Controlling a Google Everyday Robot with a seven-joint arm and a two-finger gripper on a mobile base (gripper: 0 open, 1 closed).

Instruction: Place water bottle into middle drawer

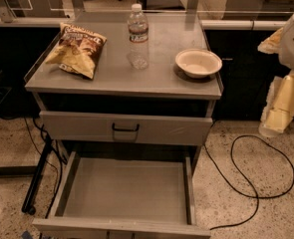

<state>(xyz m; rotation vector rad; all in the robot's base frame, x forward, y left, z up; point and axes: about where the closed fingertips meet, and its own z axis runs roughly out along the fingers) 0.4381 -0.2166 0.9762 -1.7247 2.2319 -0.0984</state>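
Note:
The water bottle (138,36) stands upright on the cabinet top (116,78), near the middle; it is clear with a white cap and a dark label band. The middle drawer (126,188) is pulled out below, a wide shallow grey tray with a bare floor. My gripper (272,126) hangs at the right edge of the view, beside the cabinet and well to the right of and below the bottle. It holds nothing that I can see.
A chip bag (76,49) lies on the left of the cabinet top. A white bowl (198,62) sits on the right. A shut grey drawer with a black handle (125,129) is above the open one. A black cable (258,173) loops on the floor at right.

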